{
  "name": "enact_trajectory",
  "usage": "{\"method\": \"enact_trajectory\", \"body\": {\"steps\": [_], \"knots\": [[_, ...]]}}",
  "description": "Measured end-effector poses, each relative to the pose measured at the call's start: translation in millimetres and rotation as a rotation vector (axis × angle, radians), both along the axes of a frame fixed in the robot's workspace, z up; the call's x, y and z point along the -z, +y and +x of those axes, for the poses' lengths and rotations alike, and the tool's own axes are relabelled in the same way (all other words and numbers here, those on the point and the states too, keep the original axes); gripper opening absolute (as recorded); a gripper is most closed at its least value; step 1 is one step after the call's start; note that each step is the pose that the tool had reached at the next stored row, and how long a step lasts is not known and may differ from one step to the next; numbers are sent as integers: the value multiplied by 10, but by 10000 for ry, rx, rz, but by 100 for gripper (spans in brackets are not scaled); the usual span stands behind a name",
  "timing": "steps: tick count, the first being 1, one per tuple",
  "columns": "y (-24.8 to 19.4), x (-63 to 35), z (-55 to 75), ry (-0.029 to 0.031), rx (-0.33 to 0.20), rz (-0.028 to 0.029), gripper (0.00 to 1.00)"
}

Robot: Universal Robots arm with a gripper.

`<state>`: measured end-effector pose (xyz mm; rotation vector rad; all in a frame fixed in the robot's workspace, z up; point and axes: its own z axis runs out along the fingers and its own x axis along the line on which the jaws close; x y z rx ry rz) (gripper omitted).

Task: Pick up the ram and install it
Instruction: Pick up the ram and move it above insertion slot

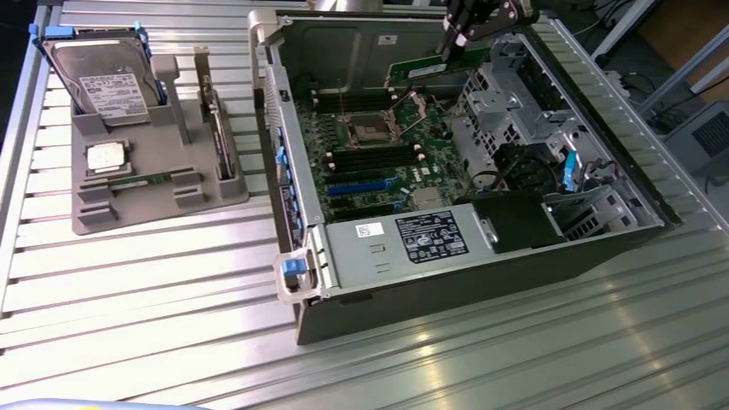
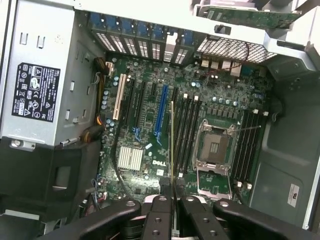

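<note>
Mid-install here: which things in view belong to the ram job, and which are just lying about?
Job: thin green ram stick, gripped in the black fingers; long black memory slots on the green motherboard.
Lying about: silver hard drive, square silver processor chip, dark expansion card, all on the grey tray.

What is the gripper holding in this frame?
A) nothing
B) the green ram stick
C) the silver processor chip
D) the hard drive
B: the gripper is shut on the ram, held above the motherboard inside the open computer case; the hard drive and processor sit in the grey tray.
</note>
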<state>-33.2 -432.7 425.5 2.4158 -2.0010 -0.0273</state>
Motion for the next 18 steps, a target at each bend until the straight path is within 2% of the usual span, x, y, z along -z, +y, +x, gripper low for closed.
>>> {"method": "enact_trajectory", "body": {"steps": [10,15,18], "knots": [[0,0,283,0,0,-18,13],[3,0,373,0,3,-21,13],[52,4,446,0,255,-25,13]]}}
